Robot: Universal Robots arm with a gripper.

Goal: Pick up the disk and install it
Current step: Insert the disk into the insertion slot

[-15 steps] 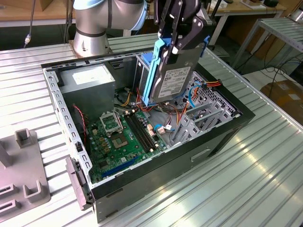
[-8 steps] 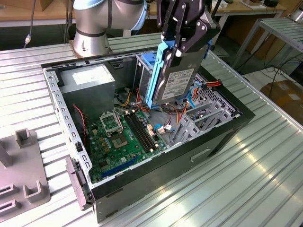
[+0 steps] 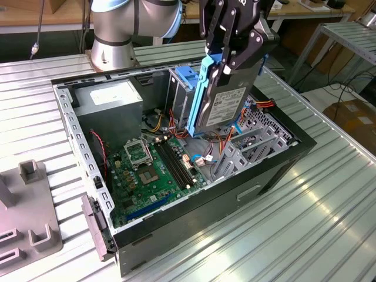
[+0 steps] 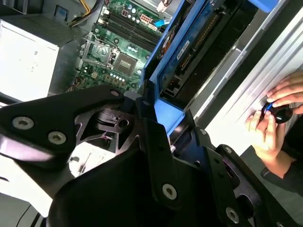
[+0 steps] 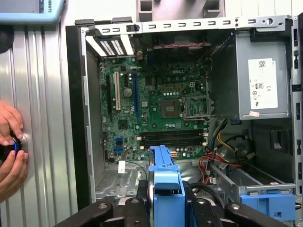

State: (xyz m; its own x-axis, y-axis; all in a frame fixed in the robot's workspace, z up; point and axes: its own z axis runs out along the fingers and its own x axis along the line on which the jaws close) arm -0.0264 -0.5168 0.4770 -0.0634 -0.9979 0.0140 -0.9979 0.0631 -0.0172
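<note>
The disk [image 3: 228, 101], a dark grey slab with a bright blue carrier frame along its edge, hangs upright over the open computer case [image 3: 276, 170]. My gripper [image 3: 226, 63] is shut on its upper end, black fingers [image 3: 254, 46] clamped on both faces. The disk's lower end sits just above the drive cage [image 3: 179, 97] and the cables beside it. In both wrist views the blue carrier [image 5: 165, 187] [image 4: 176, 61] runs out from between my fingers [image 5: 141, 201], with the motherboard [image 5: 156, 109] beyond it.
Inside the case are a grey power supply [image 3: 111, 108], the green motherboard [image 3: 150, 170] and red and yellow cables. A light blue clip [image 3: 185, 75] tops the cage. A person's hands [image 5: 9, 158] rest on the slatted metal table beside the case. A grey fixture [image 3: 29, 220] sits at the exterior view's left.
</note>
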